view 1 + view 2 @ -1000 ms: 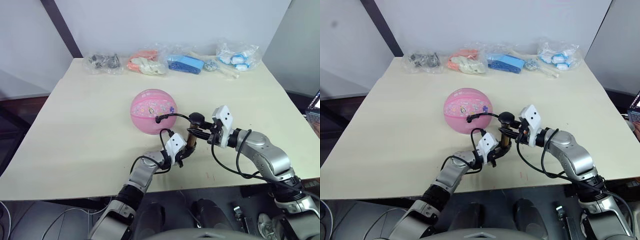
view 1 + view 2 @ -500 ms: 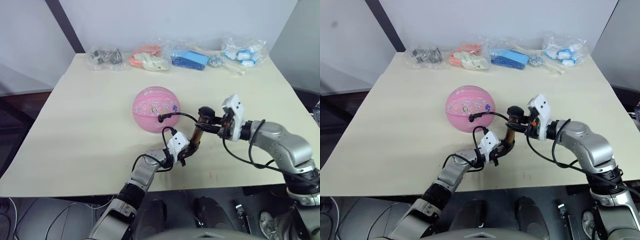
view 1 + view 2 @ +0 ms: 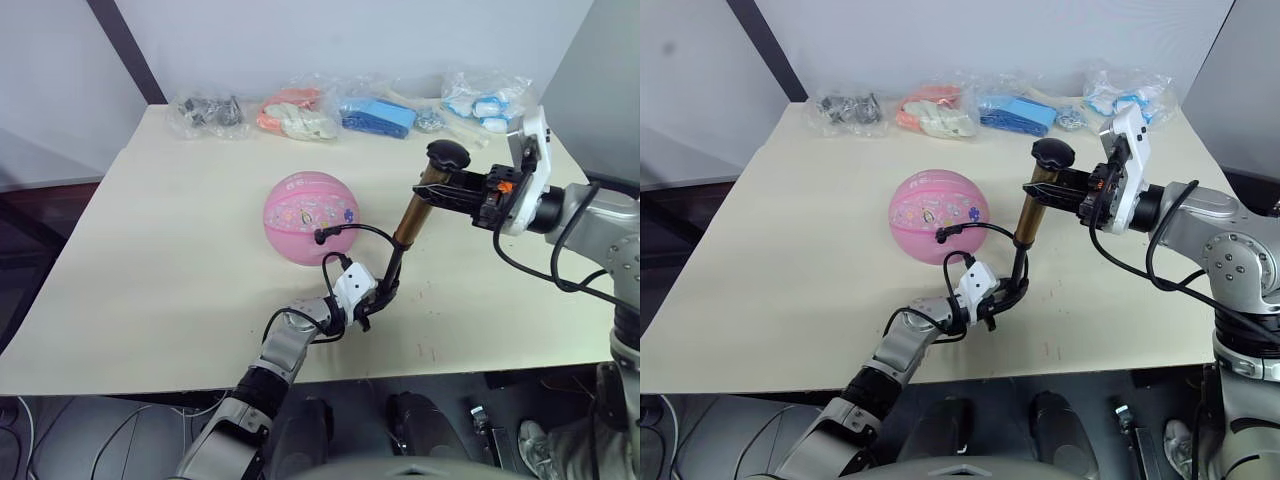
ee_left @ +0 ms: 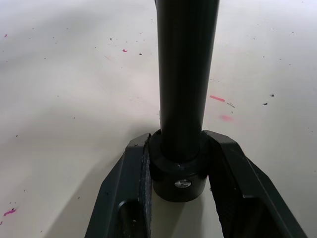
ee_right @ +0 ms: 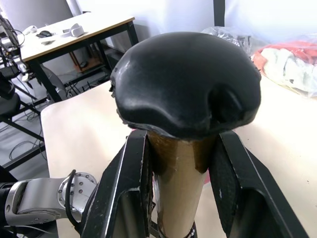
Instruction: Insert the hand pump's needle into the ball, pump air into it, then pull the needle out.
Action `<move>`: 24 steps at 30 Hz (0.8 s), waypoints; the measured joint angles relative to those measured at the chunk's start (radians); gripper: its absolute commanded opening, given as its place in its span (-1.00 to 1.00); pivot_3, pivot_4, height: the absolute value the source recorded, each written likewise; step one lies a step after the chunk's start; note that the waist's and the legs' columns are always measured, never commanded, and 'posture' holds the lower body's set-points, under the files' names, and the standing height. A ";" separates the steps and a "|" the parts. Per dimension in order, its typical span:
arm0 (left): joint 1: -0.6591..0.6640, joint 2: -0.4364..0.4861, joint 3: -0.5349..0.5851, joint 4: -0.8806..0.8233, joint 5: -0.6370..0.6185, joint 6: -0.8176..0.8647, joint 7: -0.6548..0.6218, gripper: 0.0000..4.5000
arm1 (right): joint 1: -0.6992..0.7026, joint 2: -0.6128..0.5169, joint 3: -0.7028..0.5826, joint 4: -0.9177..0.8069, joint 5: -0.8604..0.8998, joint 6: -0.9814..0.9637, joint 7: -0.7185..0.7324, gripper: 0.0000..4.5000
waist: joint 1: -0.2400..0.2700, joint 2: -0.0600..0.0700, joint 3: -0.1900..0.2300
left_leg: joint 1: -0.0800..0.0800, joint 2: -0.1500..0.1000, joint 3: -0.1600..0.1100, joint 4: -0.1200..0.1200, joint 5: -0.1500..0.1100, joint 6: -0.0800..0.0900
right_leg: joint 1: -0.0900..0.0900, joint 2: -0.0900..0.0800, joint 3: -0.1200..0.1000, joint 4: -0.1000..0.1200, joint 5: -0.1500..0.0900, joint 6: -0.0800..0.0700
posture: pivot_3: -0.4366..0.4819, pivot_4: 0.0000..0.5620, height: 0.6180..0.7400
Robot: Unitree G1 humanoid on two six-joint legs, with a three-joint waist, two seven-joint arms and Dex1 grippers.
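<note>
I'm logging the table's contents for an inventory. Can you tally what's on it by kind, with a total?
Ball: 1
Pump: 1, held by the left gripper at its base and the right gripper under its handle
Clear bags of items along the far edge: 4 (dark grey, orange and white, blue, blue and white)
Total: 6

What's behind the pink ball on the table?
Behind the ball, along the table's far edge, lies a row of clear bags: dark metal parts, orange and white things, blue things, and blue-and-white pieces. The bare tabletop directly behind the ball is partly hidden.
</note>
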 measured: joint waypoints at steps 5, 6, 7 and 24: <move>0.004 0.009 0.000 0.002 0.004 0.007 0.003 -0.51 | 0.105 0.043 0.086 -0.005 -0.080 -0.151 0.028 -0.55 | -0.004 -0.003 -0.004 | 0.005 0.001 0.000 0.000 0.000 0.000 | 0.004 0.002 0.000 0.001 0.000 0.000 | -0.05 -0.47 1.00; 0.005 0.009 -0.001 0.002 0.005 0.007 0.004 -0.51 | 0.117 0.051 0.099 -0.001 -0.092 -0.162 0.028 -0.55 | -0.005 -0.003 -0.004 | 0.007 0.002 0.000 0.000 0.000 0.000 | 0.005 0.002 0.000 0.001 0.000 -0.001 | -0.05 -0.47 1.00; 0.006 0.009 -0.001 0.002 0.007 0.008 0.006 -0.51 | 0.133 0.060 0.124 0.010 -0.113 -0.184 0.030 -0.55 | -0.005 -0.003 -0.004 | 0.008 0.002 0.001 0.000 0.000 0.000 | 0.005 0.002 0.001 0.001 -0.001 -0.001 | -0.05 -0.47 1.00; 0.018 0.025 0.011 -0.013 0.006 0.041 0.020 -0.51 | 0.237 0.225 0.357 0.276 -0.413 -0.504 0.104 -0.55 | -0.029 -0.011 -0.019 | 0.021 0.006 0.001 -0.003 0.000 0.000 | 0.016 0.005 0.002 0.001 -0.003 -0.006 | -0.05 -0.47 1.00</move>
